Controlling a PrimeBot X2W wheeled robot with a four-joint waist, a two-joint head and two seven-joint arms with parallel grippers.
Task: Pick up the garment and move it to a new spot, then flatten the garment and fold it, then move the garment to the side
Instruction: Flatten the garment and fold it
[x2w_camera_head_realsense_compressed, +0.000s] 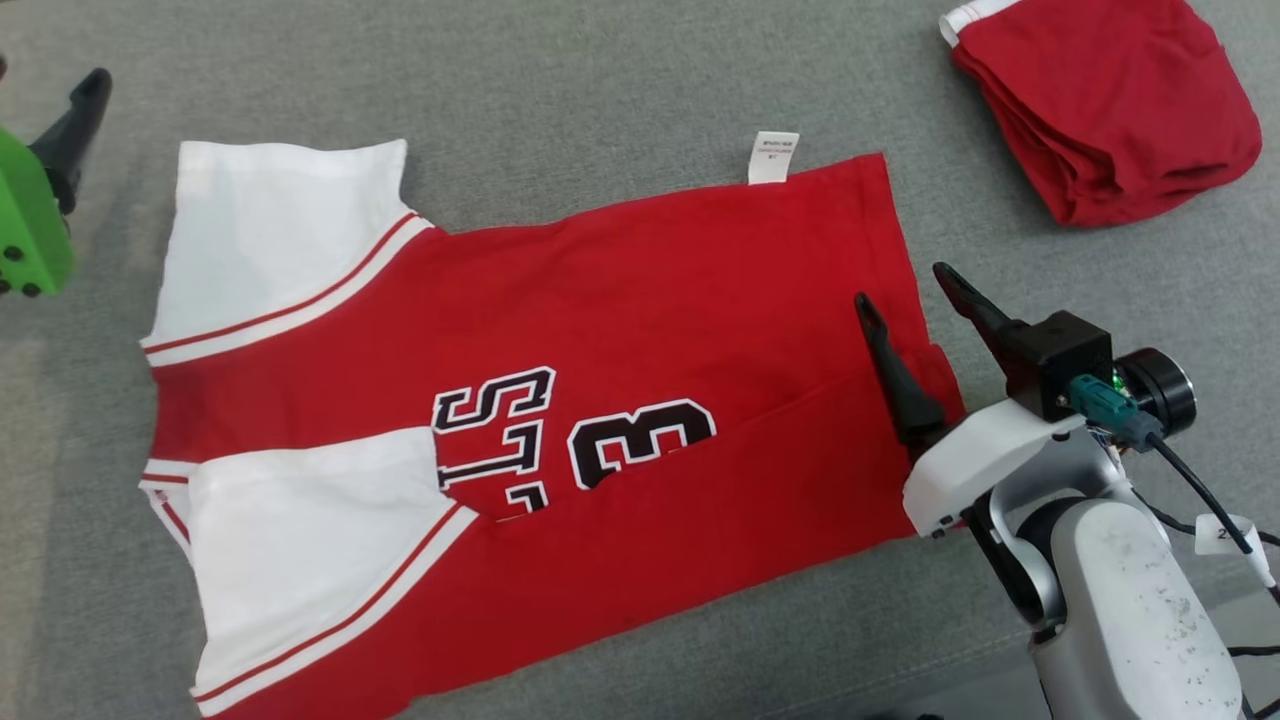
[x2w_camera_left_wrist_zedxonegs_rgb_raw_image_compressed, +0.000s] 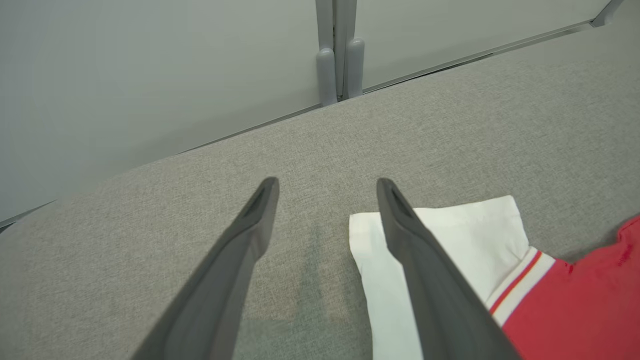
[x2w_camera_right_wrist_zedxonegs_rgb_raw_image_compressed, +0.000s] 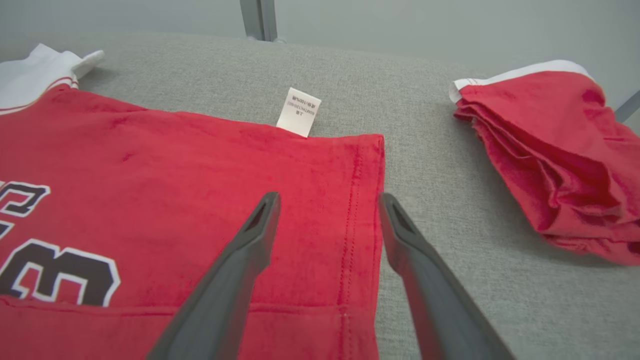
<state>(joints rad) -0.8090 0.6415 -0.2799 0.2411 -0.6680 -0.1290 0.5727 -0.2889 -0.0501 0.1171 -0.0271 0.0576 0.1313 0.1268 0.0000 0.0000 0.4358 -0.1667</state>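
Hovering open and empty, the right gripper (x2w_camera_head_realsense_compressed: 905, 285) and left gripper (x2w_camera_left_wrist_zedxonegs_rgb_raw_image_compressed: 328, 182) are held at the jersey (x2w_camera_head_realsense_compressed: 650, 300). Its hem (x2w_camera_right_wrist_zedxonegs_rgb_raw_image_compressed: 356, 190) should be pinched squarely.

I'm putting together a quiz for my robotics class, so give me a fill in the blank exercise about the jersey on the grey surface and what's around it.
1. The red jersey carries the big black digit ___.
2. The care label sticking out past the jersey's edge is ___ in colour.
3. The right gripper, above the jersey's hem, has its jaws ___.
4. The bunched second garment is mainly ___, with a white band.
Missing words: 3; white; open; red.
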